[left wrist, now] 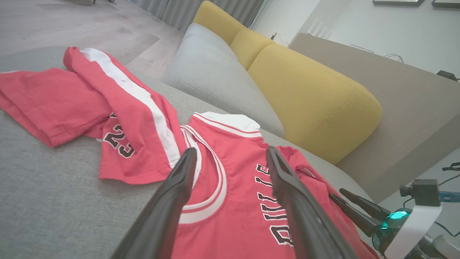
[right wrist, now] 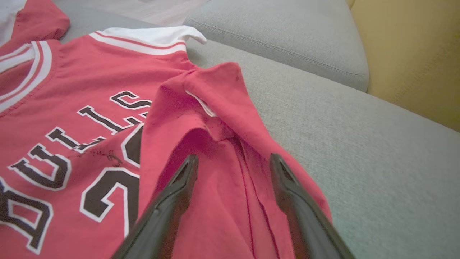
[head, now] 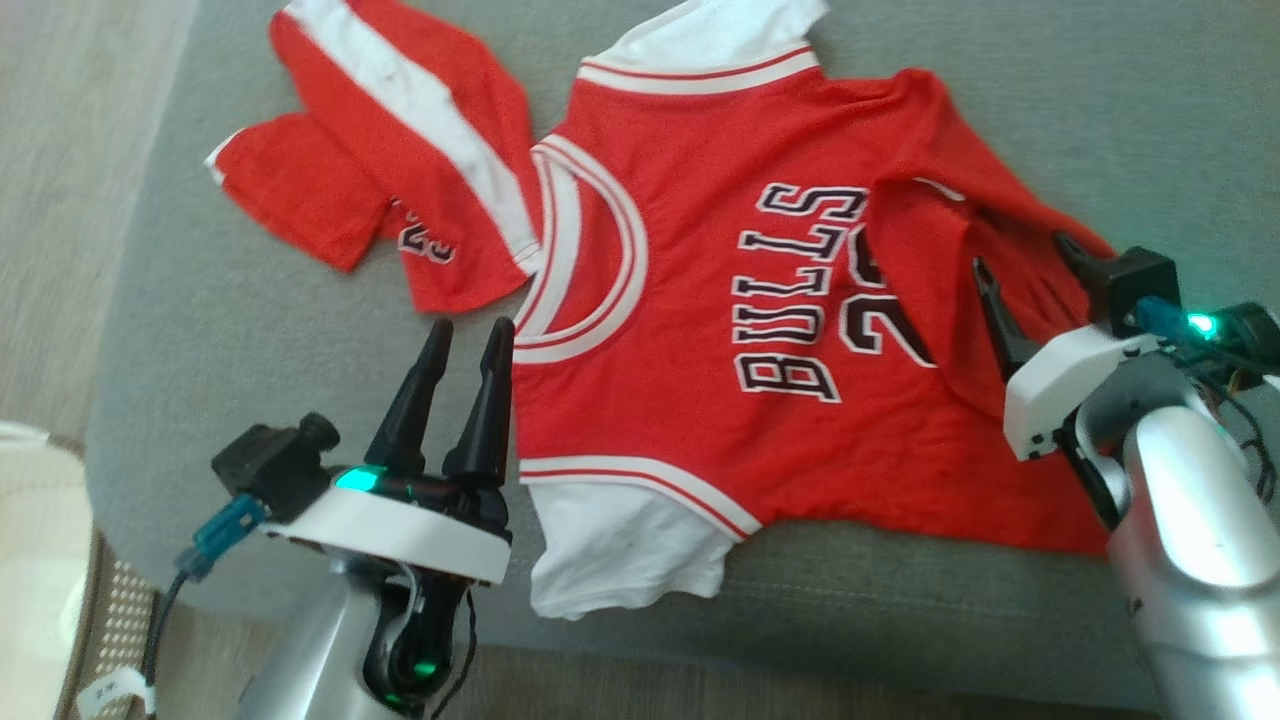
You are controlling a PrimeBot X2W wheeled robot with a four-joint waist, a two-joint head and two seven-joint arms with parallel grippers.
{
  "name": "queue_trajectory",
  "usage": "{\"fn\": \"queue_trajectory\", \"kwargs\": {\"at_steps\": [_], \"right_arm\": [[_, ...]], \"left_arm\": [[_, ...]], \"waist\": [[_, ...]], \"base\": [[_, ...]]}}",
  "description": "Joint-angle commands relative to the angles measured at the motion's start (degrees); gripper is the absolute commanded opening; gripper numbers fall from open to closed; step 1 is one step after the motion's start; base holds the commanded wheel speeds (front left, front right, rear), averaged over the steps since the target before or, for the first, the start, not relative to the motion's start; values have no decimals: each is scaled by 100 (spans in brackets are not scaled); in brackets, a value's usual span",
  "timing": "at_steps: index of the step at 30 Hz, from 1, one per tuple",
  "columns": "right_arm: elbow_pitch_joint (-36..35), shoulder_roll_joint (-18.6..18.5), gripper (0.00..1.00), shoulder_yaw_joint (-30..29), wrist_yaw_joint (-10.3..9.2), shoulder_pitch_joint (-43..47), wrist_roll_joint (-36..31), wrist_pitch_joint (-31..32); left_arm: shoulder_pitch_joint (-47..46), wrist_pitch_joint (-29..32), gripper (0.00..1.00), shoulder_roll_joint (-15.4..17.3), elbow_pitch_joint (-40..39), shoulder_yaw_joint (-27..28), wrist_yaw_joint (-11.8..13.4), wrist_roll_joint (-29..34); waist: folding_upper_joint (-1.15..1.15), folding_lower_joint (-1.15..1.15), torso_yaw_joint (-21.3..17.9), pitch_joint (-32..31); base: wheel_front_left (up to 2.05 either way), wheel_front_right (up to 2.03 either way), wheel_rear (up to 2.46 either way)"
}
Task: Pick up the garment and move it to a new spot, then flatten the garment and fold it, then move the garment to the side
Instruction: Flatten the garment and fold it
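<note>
Red garment (head: 700, 400) lying flat, hem corner folded over number; left tool (head: 472, 328), right tool (head: 1021, 253) parted, empty.

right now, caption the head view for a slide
Open left gripper beside and open right gripper over a red Bulls jersey on a grey cushion

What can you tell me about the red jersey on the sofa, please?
The jersey is thin red fabric with white sleeves, red-and-white striped trim and black, white-outlined BULLS lettering with a number. It lies chest-up, mostly flat, on the grey sofa seat, one sleeve reaching the front edge. A hem corner is folded over part of the number, by the open right pincer. Red shorts touch its collar.
</note>
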Motion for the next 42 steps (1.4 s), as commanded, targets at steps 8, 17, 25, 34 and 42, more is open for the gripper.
{"fn": "queue_trajectory", "kwargs": {"at_steps": [8, 17, 25, 34, 42], "right_arm": [[571, -159, 100, 264, -1, -684, -475, -437], [1221, -72, 24, 223, -1, -1106, -713, -762], [1539, 17, 0, 217, -1, -1171, -779, -938], [1389, -15, 0, 230, -1, -1099, -689, -910], [1049, -335, 0, 134, -1, -990, -298, -238]], "left_arm": [[-280, -70, 100, 95, -147, 230, -35, -51], [-339, -70, 100, 116, -144, 189, -35, -65], [-301, -70, 100, 119, -55, 217, -35, -45], [-126, -70, 100, 95, 5, 246, -35, -21], [58, -70, 100, 51, 27, 277, -35, 0]], "waist": [[0, 0, 283, 255], [0, 0, 334, 364], [0, 0, 197, 199], [0, 0, -99, -229], [0, 0, -291, -562]], "base": [[0, 0, 0], [0, 0, 0], [0, 0, 0], [0, 0, 0], [0, 0, 0]]}}
